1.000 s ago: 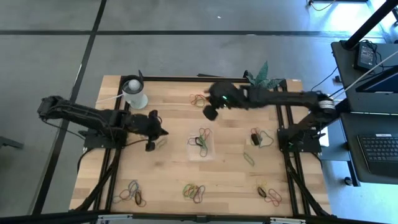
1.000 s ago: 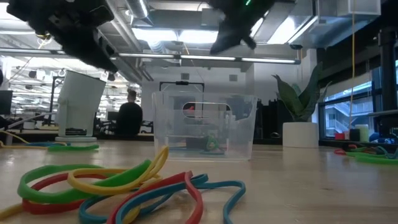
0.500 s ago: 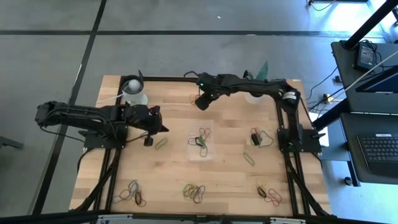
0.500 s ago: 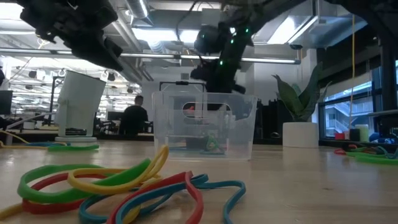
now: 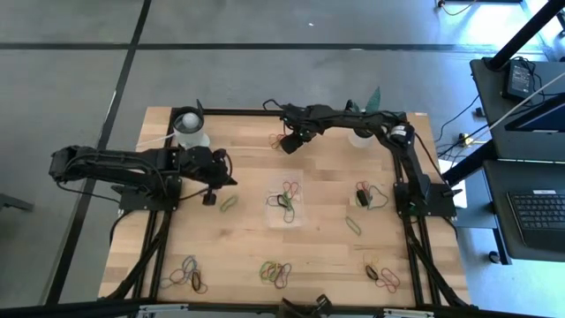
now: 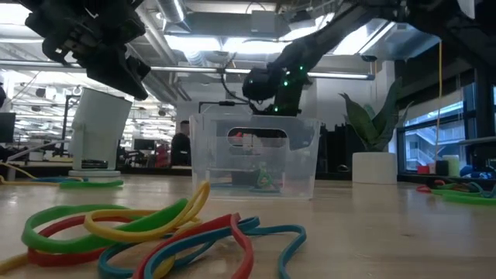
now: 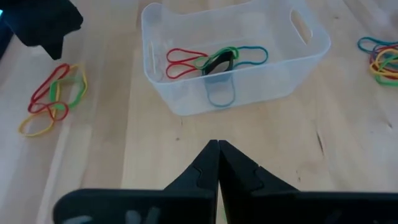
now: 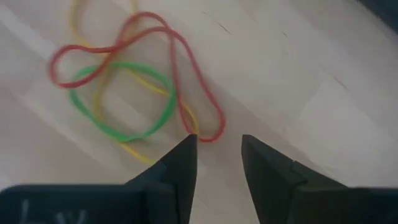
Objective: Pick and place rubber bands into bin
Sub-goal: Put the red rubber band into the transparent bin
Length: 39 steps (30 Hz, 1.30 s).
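The clear bin [image 5: 285, 201] stands mid-table with a few rubber bands [image 7: 211, 61] lying in it. A loose bunch of red, green and yellow rubber bands [image 8: 127, 81] lies flat on the wood near the far edge. My right gripper [image 8: 217, 142] hangs open just over that bunch [image 5: 281, 140], pointing steeply down, its fingertips on either side of the red loop's end [image 8: 208, 132]. My left gripper [image 7: 217, 148] is shut with nothing in it, raised above the table to the left of the bin [image 7: 230, 62].
More rubber-band heaps lie along the near edge [image 5: 190, 274] [image 5: 275, 272] [image 5: 381, 274] and right of the bin [image 5: 366, 196]. A single green band [image 5: 229, 203] lies left of the bin. A white lamp [image 5: 190, 131] and a potted plant [image 5: 364, 119] stand at the far edge.
My right gripper has come down from high above the table and gone toward the far edge, tipping steeply downward, until it hangs just over the far bunch of bands. The bin and the bands have stayed where they were.
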### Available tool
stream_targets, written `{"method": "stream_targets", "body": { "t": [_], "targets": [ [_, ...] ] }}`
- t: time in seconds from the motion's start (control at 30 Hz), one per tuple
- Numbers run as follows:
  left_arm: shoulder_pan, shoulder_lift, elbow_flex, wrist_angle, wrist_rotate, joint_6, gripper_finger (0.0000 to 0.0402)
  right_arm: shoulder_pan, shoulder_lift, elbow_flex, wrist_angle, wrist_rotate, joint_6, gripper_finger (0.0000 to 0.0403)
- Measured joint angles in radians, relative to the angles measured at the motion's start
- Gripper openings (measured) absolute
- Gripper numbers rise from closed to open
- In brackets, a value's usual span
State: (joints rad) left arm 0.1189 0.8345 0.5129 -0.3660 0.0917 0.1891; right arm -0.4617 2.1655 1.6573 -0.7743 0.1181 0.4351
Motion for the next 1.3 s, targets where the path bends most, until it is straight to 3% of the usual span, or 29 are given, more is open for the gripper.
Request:
{"method": "stream_targets", "body": {
  "t": [0.63,0.97,1.3],
  "targets": [
    [0.008,0.0,0.0,-0.005,0.0,0.008,0.0002,-0.036,0.037,0.0,0.062,-0.048,-0.018,0.013],
    [0.008,0.0,0.0,-0.005,0.008,0.006,0.0002,-0.093,0.042,0.0,0.063,-0.261,0.164,0.0127],
    [0.007,0.0,0.0,-0.021,0.049,-0.01,0.0002,-0.102,0.043,0.0,0.134,-0.357,0.22,0.0089]
  ]
}}
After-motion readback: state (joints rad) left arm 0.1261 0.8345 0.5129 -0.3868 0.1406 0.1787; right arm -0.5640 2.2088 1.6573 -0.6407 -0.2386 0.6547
